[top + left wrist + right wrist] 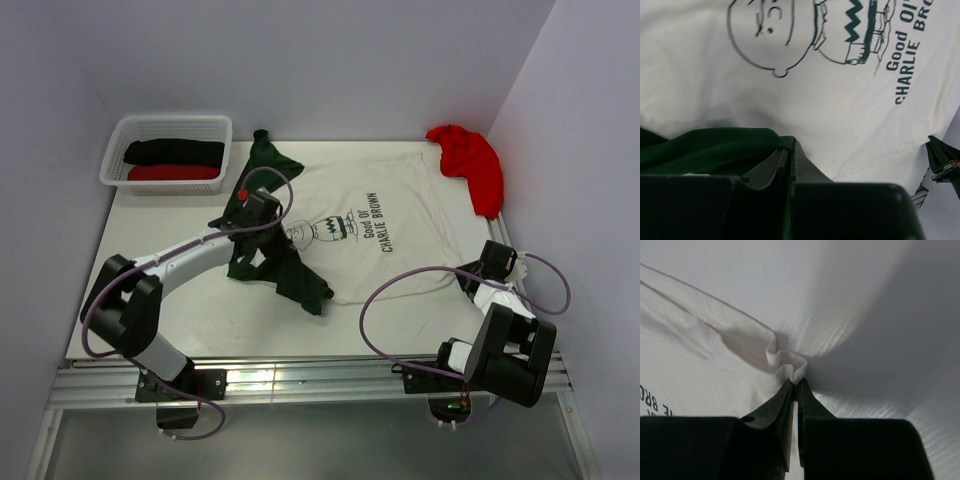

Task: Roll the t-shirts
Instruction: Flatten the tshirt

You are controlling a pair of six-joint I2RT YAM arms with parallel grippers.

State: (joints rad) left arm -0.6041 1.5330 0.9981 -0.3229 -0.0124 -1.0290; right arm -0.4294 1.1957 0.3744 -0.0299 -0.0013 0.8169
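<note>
A white table (pixel 180 300) enclosed by pale lavender walls carries the two arms, bolted at its near edge. A white t-shirt (pixel 400 200) lies spread across the middle, its hem toward the right arm and its "Good Ol' Charlie Brown" print (pixel 345 228) face up. One dark green sleeve (pixel 268 155) points toward the back wall, while the other green sleeve (pixel 290 280) is bunched and folded over near the left arm. The left gripper (pixel 791 146) is raised off the table at that near sleeve, jaws drawn almost together with the green cloth gathered at their tips; the wrist view shows the cartoon figure's head just beyond. The right gripper (pixel 796 382) sits low at the shirt's bottom edge on the right side of the table, jaws closed tight on a small pucker of white fabric that rises in a crease from the cloth. A loose red t-shirt (pixel 472 160) is heaped in the far right corner against the wall, clear of the white one. In the far left corner a white lattice basket (pixel 171 119) holds a black roll (pixel 173 151) and, just in front of it, a red roll (pixel 172 172), lying side by side.
</note>
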